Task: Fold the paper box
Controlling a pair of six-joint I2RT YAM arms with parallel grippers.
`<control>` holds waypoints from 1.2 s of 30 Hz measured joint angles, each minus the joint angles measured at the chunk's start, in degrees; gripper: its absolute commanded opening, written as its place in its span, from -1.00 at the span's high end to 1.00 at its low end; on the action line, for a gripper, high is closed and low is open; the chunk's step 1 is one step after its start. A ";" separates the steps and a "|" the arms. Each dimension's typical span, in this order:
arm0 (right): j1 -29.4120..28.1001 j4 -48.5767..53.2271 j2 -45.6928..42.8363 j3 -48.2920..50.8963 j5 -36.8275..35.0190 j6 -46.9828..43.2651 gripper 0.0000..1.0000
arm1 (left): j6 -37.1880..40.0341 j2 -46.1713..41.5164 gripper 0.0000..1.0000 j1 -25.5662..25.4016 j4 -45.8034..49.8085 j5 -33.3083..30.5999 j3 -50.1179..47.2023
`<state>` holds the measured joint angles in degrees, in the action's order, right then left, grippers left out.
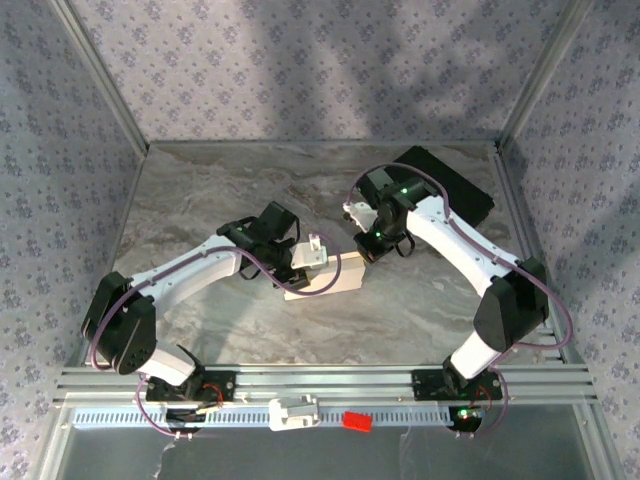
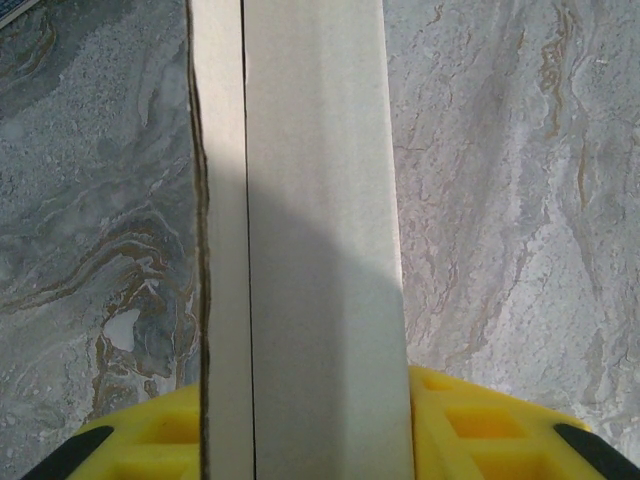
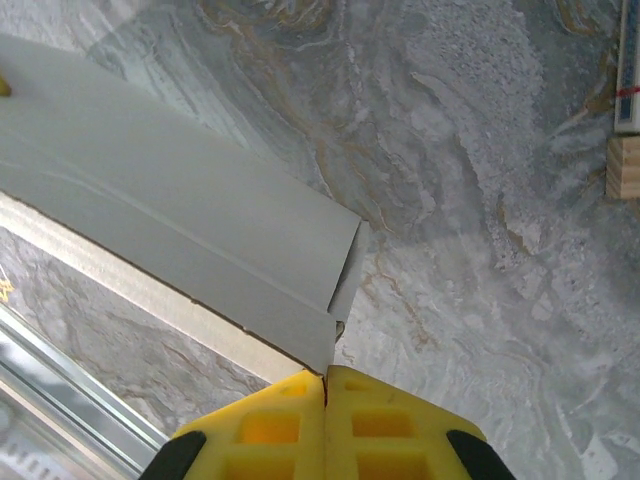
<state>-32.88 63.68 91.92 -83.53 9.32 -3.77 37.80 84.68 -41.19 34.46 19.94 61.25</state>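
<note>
The paper box (image 1: 328, 278) lies as a white, partly folded strip at the middle of the table, between my two arms. In the left wrist view the paper box (image 2: 320, 200) runs straight away from the camera. My left gripper (image 2: 305, 410) holds it, with a yellow finger (image 2: 480, 425) against each side. In the right wrist view a creased flap of the paper box (image 3: 180, 200) slants in from the left. My right gripper (image 3: 325, 378) is shut on its near corner, pads pressed together. From above, my left gripper (image 1: 300, 262) is at the box's left end and my right gripper (image 1: 362, 245) at its right end.
A black rectangular case (image 1: 455, 185) lies at the back right, close behind the right arm. A small wooden block (image 3: 622, 165) sits at the right edge of the right wrist view. A white part (image 1: 293, 411) and a red piece (image 1: 357, 421) rest on the front rail.
</note>
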 measured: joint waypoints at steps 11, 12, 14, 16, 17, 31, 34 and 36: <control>-0.17 -1.88 -0.04 0.24 -1.01 15.54 1.00 | -1.81 0.20 0.33 0.26 -0.35 -0.02 0.15; -0.20 -2.23 -0.13 0.44 -1.01 16.50 1.00 | -1.92 0.20 0.33 0.26 -0.37 -0.04 0.17; -0.50 -3.13 -0.63 1.16 -1.20 18.18 1.00 | -2.10 0.24 0.34 0.26 -0.37 -0.07 0.20; -0.83 -4.44 -1.73 2.45 -1.86 19.85 1.00 | -2.29 0.24 0.34 0.26 -0.35 -0.07 0.22; -0.96 -4.92 -2.25 3.08 -2.12 20.41 1.00 | -2.34 0.24 0.35 0.26 -0.37 -0.09 0.22; -2.62 -13.46 -9.53 12.35 -5.57 22.25 1.00 | -2.93 1.01 0.47 0.26 -0.79 -0.20 0.85; -3.43 -15.82 -11.26 14.86 -7.06 22.36 1.00 | -3.19 1.01 0.47 0.26 -0.79 -0.20 0.87; -4.04 -17.35 -12.48 16.46 -8.20 22.40 1.00 | -3.30 1.01 0.47 0.26 -0.79 -0.20 0.87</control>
<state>-36.93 46.33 79.44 -67.07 1.13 18.63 34.50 85.69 -40.93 33.67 19.75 62.13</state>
